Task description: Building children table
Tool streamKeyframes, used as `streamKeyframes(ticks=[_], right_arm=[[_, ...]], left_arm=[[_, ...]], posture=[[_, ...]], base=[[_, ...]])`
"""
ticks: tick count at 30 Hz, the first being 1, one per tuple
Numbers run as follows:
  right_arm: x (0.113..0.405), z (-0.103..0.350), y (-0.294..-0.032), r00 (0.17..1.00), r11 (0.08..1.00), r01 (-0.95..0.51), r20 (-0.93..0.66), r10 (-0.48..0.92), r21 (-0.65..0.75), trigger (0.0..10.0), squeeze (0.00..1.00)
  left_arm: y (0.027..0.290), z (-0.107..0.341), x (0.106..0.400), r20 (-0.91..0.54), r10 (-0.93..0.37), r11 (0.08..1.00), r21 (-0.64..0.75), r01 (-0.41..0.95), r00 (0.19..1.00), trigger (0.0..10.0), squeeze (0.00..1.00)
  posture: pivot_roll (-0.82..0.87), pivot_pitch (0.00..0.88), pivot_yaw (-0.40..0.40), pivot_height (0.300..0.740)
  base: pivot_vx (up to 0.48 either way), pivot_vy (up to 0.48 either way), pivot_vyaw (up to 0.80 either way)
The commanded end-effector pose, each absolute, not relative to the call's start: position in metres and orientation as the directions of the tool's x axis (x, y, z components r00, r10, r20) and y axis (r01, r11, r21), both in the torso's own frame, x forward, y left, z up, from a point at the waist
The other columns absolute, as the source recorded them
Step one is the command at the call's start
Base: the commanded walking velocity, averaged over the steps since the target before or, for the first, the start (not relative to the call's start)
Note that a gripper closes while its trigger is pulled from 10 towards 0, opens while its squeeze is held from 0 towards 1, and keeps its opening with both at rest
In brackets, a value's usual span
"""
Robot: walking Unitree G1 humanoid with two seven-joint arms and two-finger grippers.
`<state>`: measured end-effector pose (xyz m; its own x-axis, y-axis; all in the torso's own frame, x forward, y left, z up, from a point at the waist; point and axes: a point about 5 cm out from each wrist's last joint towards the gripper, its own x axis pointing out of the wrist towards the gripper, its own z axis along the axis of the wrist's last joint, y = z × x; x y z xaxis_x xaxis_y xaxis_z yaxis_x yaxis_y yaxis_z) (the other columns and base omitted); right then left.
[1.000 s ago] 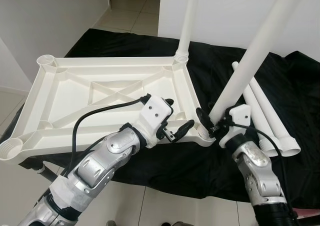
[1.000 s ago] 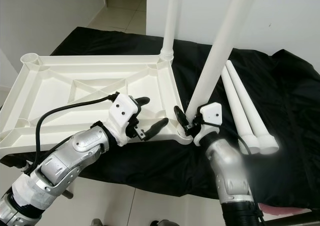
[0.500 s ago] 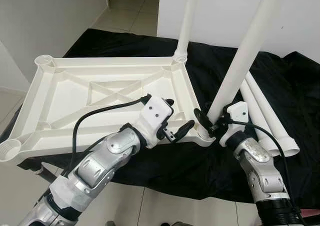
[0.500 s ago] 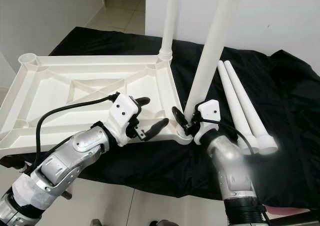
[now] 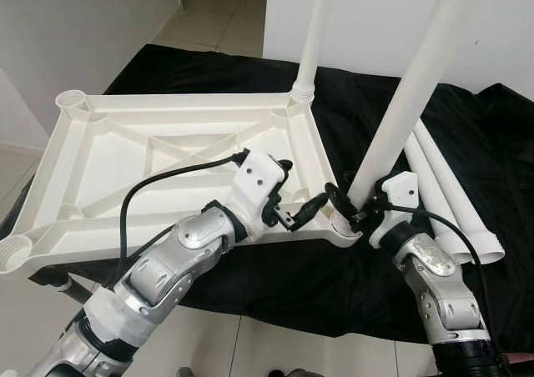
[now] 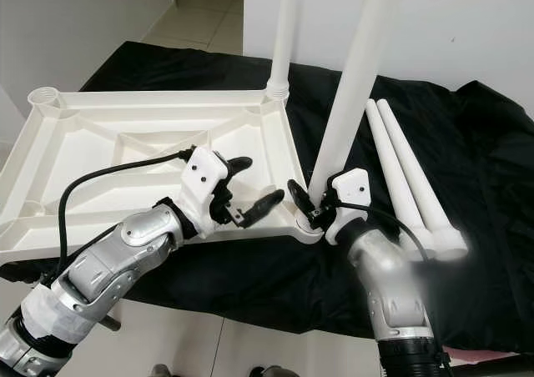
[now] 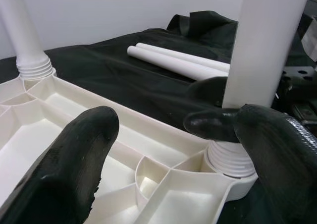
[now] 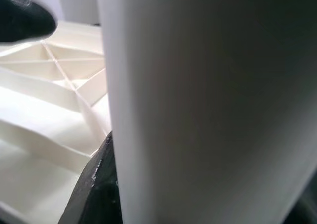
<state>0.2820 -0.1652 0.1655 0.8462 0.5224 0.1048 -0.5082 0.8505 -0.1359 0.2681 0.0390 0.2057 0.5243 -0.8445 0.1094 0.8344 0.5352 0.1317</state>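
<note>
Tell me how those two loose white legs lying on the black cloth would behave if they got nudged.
The two loose legs are smooth round tubes, so they would probably roll sideways, though the soft black cloth may slow them. They look like hollow plastic, so likely light and stiff. Their wider threaded ends might make them curve as they roll.

An upturned tabletop (image 5: 167, 156) lies on the cloth-covered surface (image 5: 250, 285), underside up, toward the robot's left. One leg (image 5: 310, 35) stands upright in its far right corner socket; a second leg (image 5: 409, 93) stands tilted in the near right corner socket (image 5: 344, 227). The right gripper (image 5: 357, 203) sits at the base of that second leg, its fingers either side of it. The left gripper (image 5: 294, 195) reaches over the tabletop's near right edge, just left of that socket, fingers spread. Two spare legs (image 5: 450, 198) lie side by side on the cloth to the right of the tabletop.
</note>
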Motion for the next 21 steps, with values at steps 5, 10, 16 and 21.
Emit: streamKeyframes(ticks=[5, 10, 16, 21], right_arm=[[0.284, 0.172, -0.162, 0.792, 0.791, -0.595, 0.062, 0.607, -0.143, 10.0, 0.0], [0.285, 0.182, -0.164, 0.76, 0.756, -0.635, 0.048, 0.648, -0.159, 10.0, 0.0], [0.286, 0.186, -0.165, 0.729, 0.721, -0.669, 0.027, 0.684, -0.184, 10.0, 0.0], [0.287, 0.188, -0.159, 0.679, 0.664, -0.719, -0.002, 0.735, -0.204, 10.0, 0.0]], left_arm=[[0.028, 0.237, 0.254, 0.133, -0.979, 0.178, 0.186, 0.966, 0.155, 10.0, 0.0], [0.027, 0.256, 0.249, 0.177, -0.983, 0.082, 0.185, 0.979, 0.049, 10.0, 0.0], [0.026, 0.27, 0.242, 0.204, -0.976, -0.045, 0.164, 0.985, -0.078, 10.0, 0.0], [0.022, 0.271, 0.239, 0.183, -0.97, -0.128, 0.165, 0.978, -0.158, 10.0, 0.0]], posture=[[0.0, 0.111, -0.04, 0.74], [-0.01, 0.108, -0.044, 0.74], [-0.01, 0.105, -0.046, 0.74], [0.0, 0.095, -0.049, 0.74]], base=[[0.0, 0.0, 0.0], [0.0, 0.0, 0.0], [0.0, 0.0, 0.0], [0.0, 0.0, 0.0]])
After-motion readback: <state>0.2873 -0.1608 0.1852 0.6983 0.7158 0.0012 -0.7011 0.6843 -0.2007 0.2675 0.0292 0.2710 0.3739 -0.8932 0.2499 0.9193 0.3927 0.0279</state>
